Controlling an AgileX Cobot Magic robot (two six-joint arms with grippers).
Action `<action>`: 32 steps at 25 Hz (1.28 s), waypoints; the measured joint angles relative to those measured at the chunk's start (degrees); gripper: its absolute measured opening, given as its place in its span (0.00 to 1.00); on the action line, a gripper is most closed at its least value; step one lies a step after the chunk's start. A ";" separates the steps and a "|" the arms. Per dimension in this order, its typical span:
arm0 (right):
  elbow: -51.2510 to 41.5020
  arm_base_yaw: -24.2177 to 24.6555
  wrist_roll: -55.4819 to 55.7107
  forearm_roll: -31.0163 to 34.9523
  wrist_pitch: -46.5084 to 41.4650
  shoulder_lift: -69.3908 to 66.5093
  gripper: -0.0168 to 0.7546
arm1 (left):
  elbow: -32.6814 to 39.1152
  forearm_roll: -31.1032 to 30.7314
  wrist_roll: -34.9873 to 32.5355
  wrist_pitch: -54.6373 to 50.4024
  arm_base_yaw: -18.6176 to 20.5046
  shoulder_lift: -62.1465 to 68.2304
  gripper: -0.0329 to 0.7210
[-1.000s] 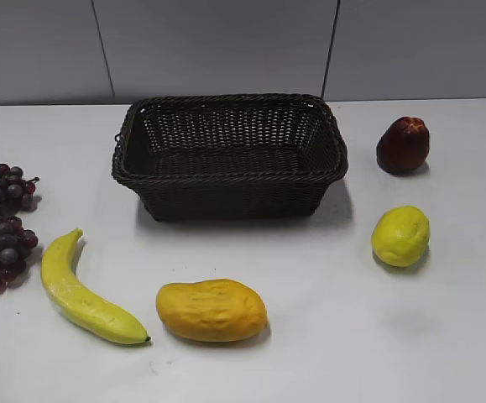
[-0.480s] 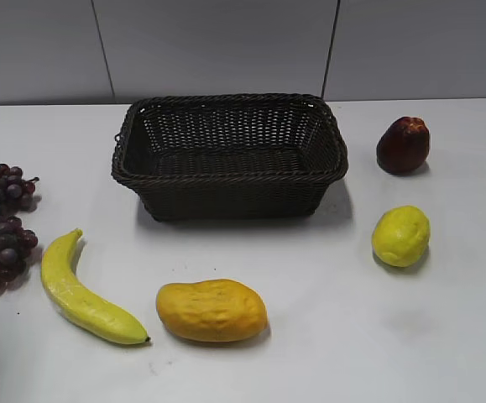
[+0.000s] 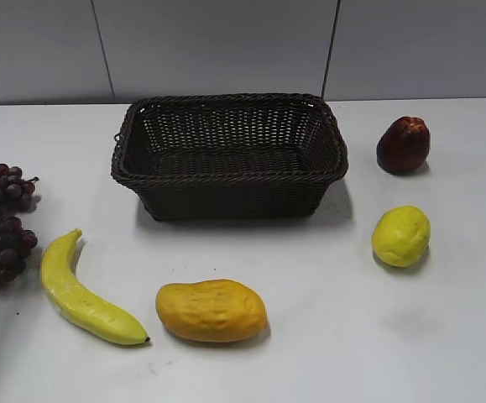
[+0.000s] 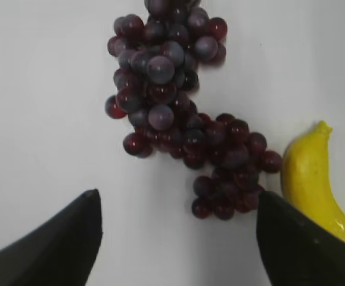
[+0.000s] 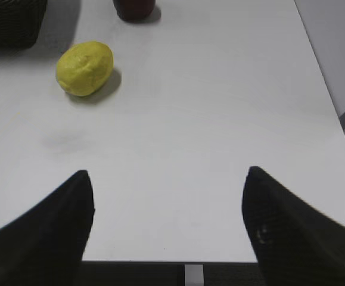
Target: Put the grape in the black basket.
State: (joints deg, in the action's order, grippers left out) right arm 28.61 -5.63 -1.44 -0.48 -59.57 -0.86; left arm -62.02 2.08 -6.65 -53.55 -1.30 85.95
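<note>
Two claws stand spread and empty; the left claw [image 4: 175,238] hovers above the grape [image 4: 178,113], which lies on the tabletop [image 3: 326,353] at the frame's left edge, beside the banana [image 3: 83,294]. Lumpy and loose, it likely needs gripping mid-bunch. Farther, upper centre: the black basket [image 3: 226,172].

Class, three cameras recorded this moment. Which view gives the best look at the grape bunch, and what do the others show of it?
The left wrist view: the grape fills the middle of the picture, single berries plain, beside the banana. The exterior view shows the grape only small, at its left edge, partly cut off. The right wrist view does not show it.
</note>
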 joint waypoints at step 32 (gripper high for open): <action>0.00 0.00 0.00 0.00 0.00 0.00 0.78 | -12.96 -3.43 1.21 0.74 0.05 32.07 0.83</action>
State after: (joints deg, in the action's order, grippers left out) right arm 28.61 -5.63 -1.44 -0.48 -59.57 -0.86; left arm -74.97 -1.35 -5.44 -52.81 -1.26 118.02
